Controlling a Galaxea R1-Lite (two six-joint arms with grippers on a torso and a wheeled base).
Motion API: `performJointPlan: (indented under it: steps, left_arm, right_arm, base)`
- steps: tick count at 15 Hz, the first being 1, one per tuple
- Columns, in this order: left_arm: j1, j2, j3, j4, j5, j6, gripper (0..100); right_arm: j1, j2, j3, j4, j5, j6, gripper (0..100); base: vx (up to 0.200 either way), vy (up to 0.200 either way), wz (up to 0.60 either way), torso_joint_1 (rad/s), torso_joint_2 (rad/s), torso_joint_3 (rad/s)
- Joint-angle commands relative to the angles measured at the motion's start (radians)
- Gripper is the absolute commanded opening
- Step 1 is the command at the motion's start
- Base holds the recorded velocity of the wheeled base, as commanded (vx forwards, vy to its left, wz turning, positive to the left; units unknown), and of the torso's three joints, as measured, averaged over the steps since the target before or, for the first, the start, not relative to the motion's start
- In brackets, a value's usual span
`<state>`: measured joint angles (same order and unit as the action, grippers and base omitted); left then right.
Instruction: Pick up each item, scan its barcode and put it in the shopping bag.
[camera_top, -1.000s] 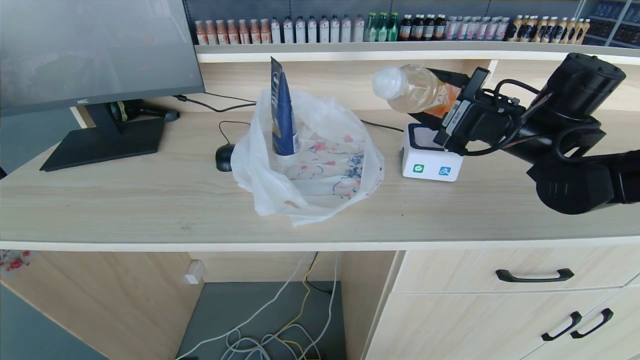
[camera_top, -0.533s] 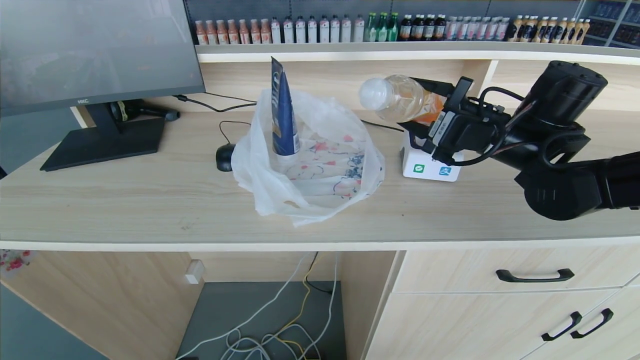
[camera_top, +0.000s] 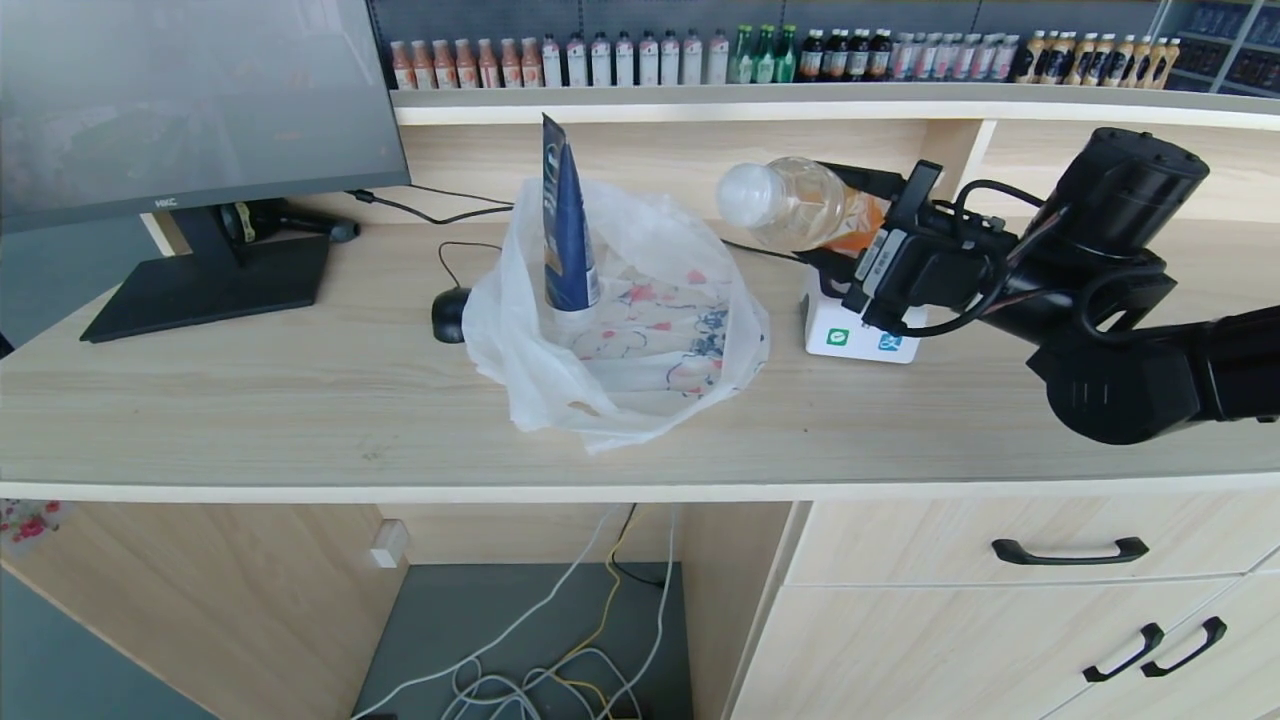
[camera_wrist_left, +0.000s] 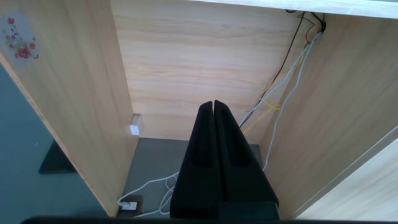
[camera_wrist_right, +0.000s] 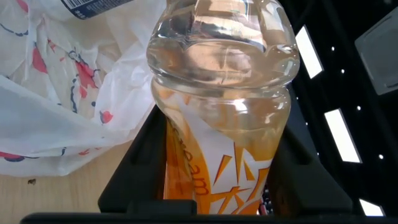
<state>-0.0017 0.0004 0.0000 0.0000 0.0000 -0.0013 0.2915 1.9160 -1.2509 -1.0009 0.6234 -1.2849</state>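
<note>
While the right gripper clamps its label end, the bottle hangs in the air over the white scanner box, just right of the shopping bag. Bottle: clear plastic, pale yellow drink, orange-and-white label, whitish cap. Jaws sit either side of the label, closed tight on it. Bag is white plastic with red and blue print, mouth open, slumped on the wooden counter; a blue tube stands upright inside. Mouse and monitor sit left of the bag. Bottle lies near level, long axis left-right, cap toward the bag, close to its right rim. Left gripper hangs below the counter, jaws pressed together, holding nothing.
</note>
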Motion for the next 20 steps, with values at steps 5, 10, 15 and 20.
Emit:
performJointPlan:
  steps: [5,10,15,20]
  left_arm:
    - [0.0,0.0,0.0,0.0,0.0,0.0,0]
    - [0.0,0.0,0.0,0.0,0.0,0.0,0]
    - [0.0,0.0,0.0,0.0,0.0,0.0,0]
    - [0.0,0.0,0.0,0.0,0.0,0.0,0]
  right_arm:
    - [0.011,-0.006,0.011,-0.002,-0.002,-0.001,0]
    - [0.015,-0.006,0.013,-0.01,0.001,0.002,0]
    - [0.021,-0.006,0.03,-0.01,-0.005,0.004,0]
    - [0.021,-0.032,0.031,-0.01,-0.01,0.015,0]
  base:
    - [0.0,0.0,0.0,0.0,0.0,0.0]
    - [0.0,0.0,0.0,0.0,0.0,0.0]
    - [0.0,0.0,0.0,0.0,0.0,0.0]
    - [0.0,0.0,0.0,0.0,0.0,0.0]
